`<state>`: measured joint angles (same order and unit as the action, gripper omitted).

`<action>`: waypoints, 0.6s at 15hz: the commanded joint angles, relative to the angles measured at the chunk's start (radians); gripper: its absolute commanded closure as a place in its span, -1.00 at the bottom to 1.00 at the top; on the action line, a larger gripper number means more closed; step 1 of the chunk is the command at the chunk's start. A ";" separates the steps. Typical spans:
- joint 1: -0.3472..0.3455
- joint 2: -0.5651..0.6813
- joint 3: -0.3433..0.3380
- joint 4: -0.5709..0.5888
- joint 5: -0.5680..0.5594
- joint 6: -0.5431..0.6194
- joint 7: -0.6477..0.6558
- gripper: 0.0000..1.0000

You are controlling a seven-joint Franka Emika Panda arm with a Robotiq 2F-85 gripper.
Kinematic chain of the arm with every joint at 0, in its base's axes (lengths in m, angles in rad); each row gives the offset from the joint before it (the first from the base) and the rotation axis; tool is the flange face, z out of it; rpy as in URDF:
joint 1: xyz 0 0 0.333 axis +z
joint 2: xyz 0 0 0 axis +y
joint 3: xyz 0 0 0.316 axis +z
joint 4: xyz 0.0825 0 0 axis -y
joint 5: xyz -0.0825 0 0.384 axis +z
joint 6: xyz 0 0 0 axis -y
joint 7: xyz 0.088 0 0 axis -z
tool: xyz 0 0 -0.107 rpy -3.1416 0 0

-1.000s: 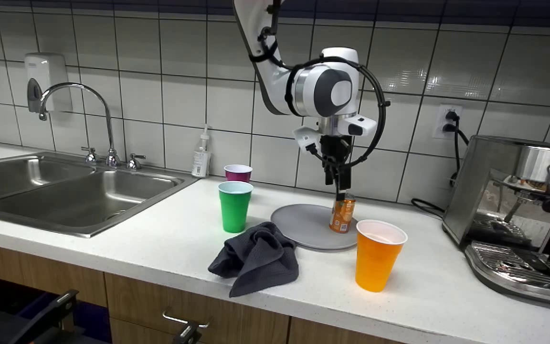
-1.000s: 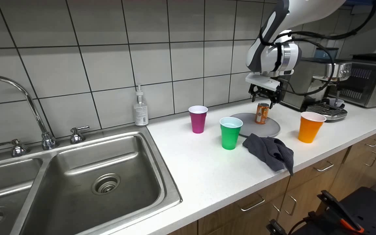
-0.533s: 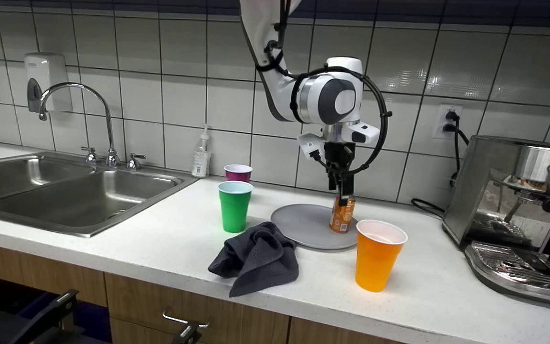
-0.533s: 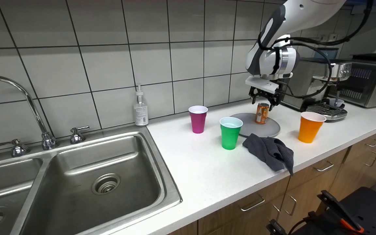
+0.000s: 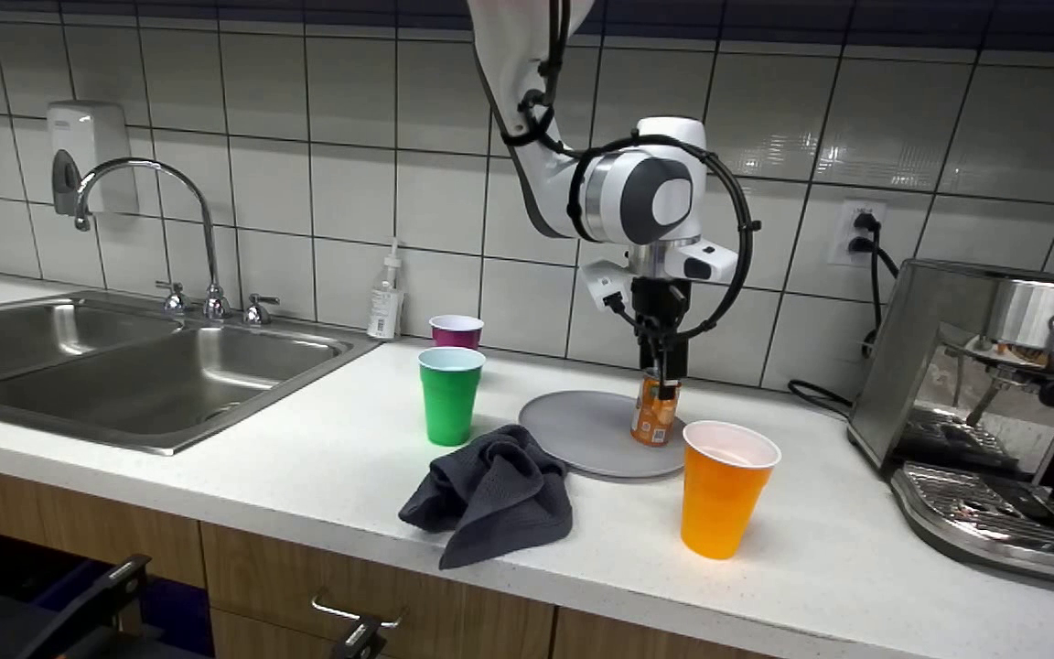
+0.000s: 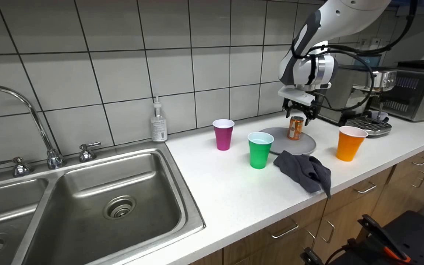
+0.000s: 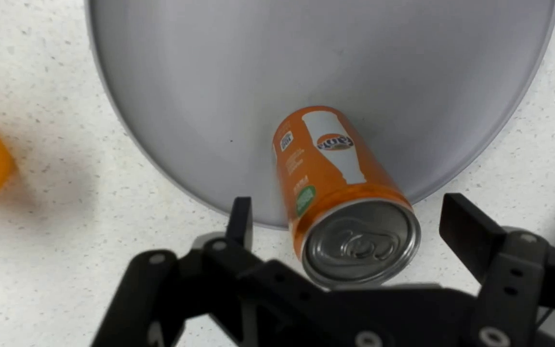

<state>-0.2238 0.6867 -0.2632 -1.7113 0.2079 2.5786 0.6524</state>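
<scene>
Spread wide apart, the end effector is held at the top of an orange can, with a gap seen on either side – the can is not gripped. The can is stood upright, off centre, on a round gray plate that is laid on the table. In both exterior views, a dark cloth is seen beside the plate – it is flanked by a green cup and an orange cup. A purple cup is placed nearer the wall than the green cup.
</scene>
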 commanded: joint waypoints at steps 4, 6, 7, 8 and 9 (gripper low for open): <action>-0.013 0.031 0.000 0.063 0.021 -0.053 -0.002 -0.46; -0.013 0.034 0.001 0.067 0.022 -0.054 -0.002 -0.12; -0.013 0.035 0.001 0.069 0.022 -0.053 -0.003 0.02; -0.014 0.036 0.002 0.072 0.023 -0.053 -0.003 0.20; -0.014 0.036 0.002 0.074 0.023 -0.053 -0.004 0.22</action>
<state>-0.2264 0.7081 -0.2647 -1.6823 0.2097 2.5668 0.6530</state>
